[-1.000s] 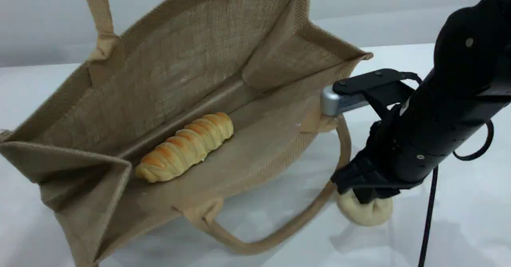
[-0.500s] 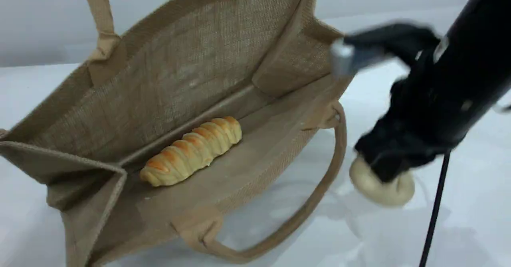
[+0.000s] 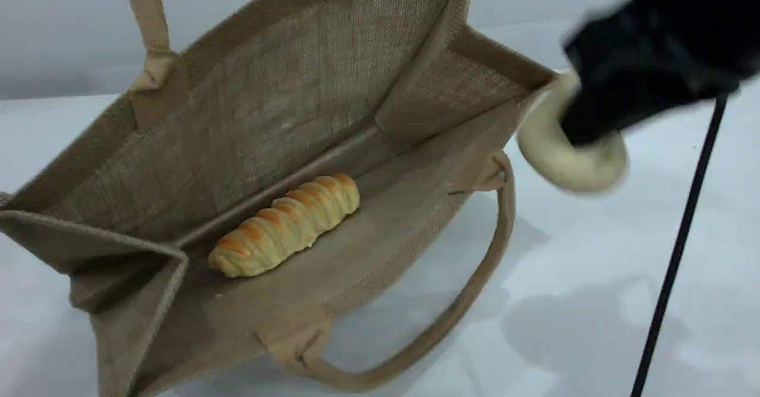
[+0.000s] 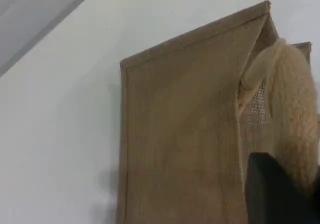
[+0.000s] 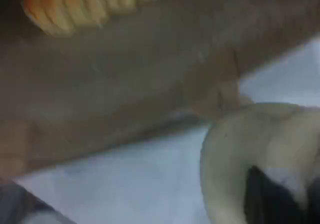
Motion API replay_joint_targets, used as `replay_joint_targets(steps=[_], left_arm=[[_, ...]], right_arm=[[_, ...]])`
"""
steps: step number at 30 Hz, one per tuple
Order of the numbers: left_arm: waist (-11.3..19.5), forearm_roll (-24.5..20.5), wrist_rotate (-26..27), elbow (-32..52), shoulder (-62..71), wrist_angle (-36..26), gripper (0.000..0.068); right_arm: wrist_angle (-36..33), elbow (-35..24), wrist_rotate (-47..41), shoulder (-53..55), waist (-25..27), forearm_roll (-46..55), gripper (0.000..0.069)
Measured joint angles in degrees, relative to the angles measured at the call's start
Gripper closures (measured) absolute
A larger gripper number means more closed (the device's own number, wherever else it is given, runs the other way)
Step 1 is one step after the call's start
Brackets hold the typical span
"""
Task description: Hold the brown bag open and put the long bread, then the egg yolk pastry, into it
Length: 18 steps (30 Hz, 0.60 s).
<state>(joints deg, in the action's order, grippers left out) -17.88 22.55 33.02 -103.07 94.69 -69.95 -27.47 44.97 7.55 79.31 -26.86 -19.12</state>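
Observation:
The brown bag [image 3: 285, 88] lies tilted with its mouth held wide. Its upper handle [image 3: 148, 23] runs up out of the scene view. In the left wrist view my left gripper [image 4: 280, 184] is shut on that beige handle [image 4: 295, 114], above the bag's outer wall [image 4: 180, 134]. The long bread [image 3: 288, 224] rests inside on the bag's lower wall and also shows blurred in the right wrist view [image 5: 90, 6]. My right gripper [image 3: 594, 121], blurred by motion, is shut on the egg yolk pastry [image 3: 570, 159] in the air beside the bag's right corner; the pastry [image 5: 250, 154] fills the right wrist view's lower right.
The bag's lower handle [image 3: 469, 290] loops out over the white table [image 3: 594, 326] in front. A black cable [image 3: 677, 254] hangs from the right arm down to the bottom edge.
My right gripper has lifted the egg yolk pastry off the table and carried it up toward the bag's right rim. The bag shifted slightly at first, then stayed still.

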Motion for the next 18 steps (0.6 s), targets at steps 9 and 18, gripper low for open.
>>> replay_joint_targets(steps=[9,18], left_arm=[[0.0,0.1,-0.1,0.0,0.0,0.0,0.0602],[0.0,0.4,-0.1,0.0,0.0,0.0,0.0602]], right_arm=[[4.0,0.3,20.8,3.1,0.0,-25.6,0.0657],[-2.4,0.7,48.6,9.4,0.0,-58.0,0.0657]])
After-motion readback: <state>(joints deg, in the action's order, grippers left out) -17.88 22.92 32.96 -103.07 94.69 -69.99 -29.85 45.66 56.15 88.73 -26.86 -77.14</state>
